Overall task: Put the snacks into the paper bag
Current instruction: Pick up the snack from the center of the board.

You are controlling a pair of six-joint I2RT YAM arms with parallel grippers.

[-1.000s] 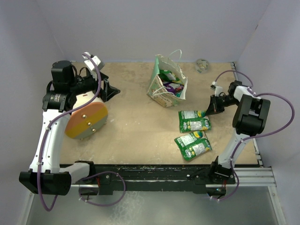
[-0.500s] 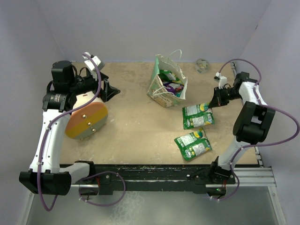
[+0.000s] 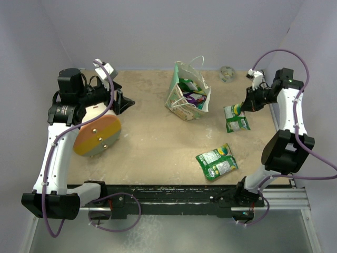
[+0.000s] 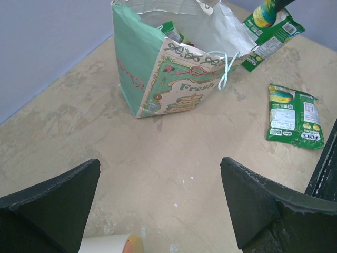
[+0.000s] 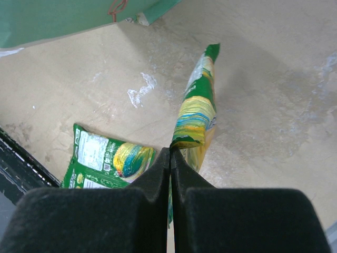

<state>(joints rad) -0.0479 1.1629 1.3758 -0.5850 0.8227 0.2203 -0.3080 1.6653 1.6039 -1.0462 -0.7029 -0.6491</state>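
Snacks [image 3: 216, 163] outside paper bag [image 3: 183, 107]: two, one pinched by right end effector [image 3: 244, 105]; left end effector [image 3: 124, 101] gapes wide.

On my feed the desk [image 3: 152, 142] is a tan, scuffed board with whitish smears. Plain lavender walls [image 3: 174, 31] box it in at nine, twelve and three o'clock. A black rail [image 3: 174, 193] runs along its six o'clock edge, with grey metal framing [image 3: 287, 196] just beyond. The light is soft and even, and the shadows are faint.
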